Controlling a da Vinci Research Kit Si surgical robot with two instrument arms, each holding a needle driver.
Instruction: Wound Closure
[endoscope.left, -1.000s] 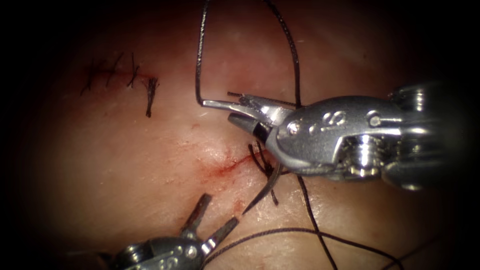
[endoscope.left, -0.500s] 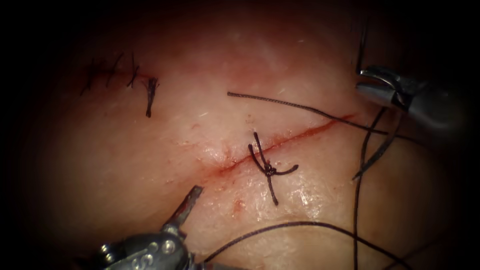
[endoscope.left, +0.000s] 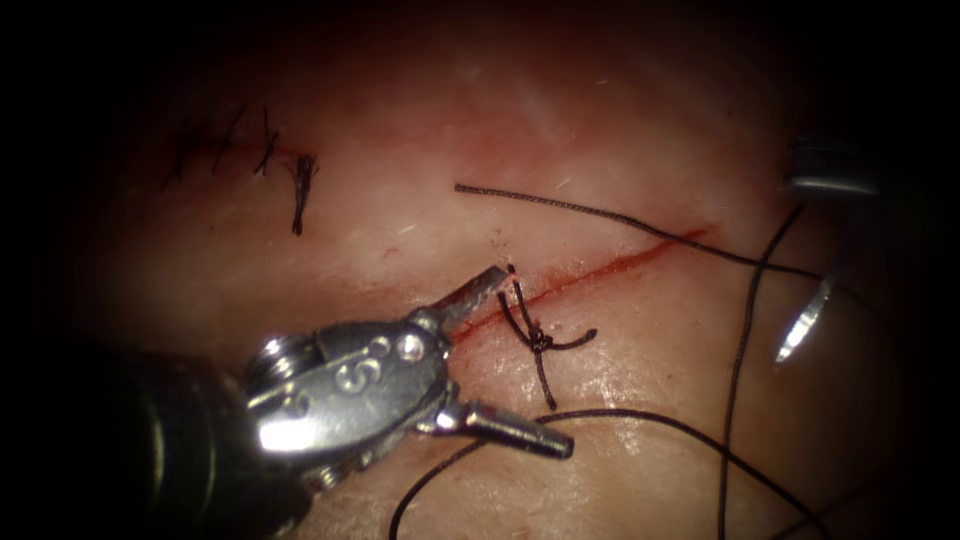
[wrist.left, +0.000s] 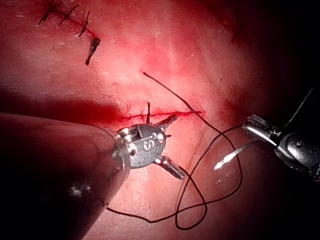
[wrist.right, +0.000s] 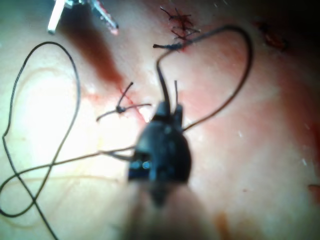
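Steel needle (endoscope.left: 803, 325) glints right of the cut (endoscope.left: 600, 272), seemingly gripped by right hand (wrist.left: 255, 131); left hand (endoscope.left: 510, 365) spread, empty.

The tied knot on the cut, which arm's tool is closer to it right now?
Left. The left tool sits beside the knot, just left of it, jaws open and empty, straddling the cut. The right tool is far off right, holding the needle clear of the tissue.

A short row of old dark stitches (endoscope.left: 225, 145) (wrist.left: 65, 17) crossed a closed, faintly reddened line. At that row's right end a frayed dark tuft (endoscope.left: 301, 190) (wrist.left: 91, 47) hung down below it, just clear of the last stitch.
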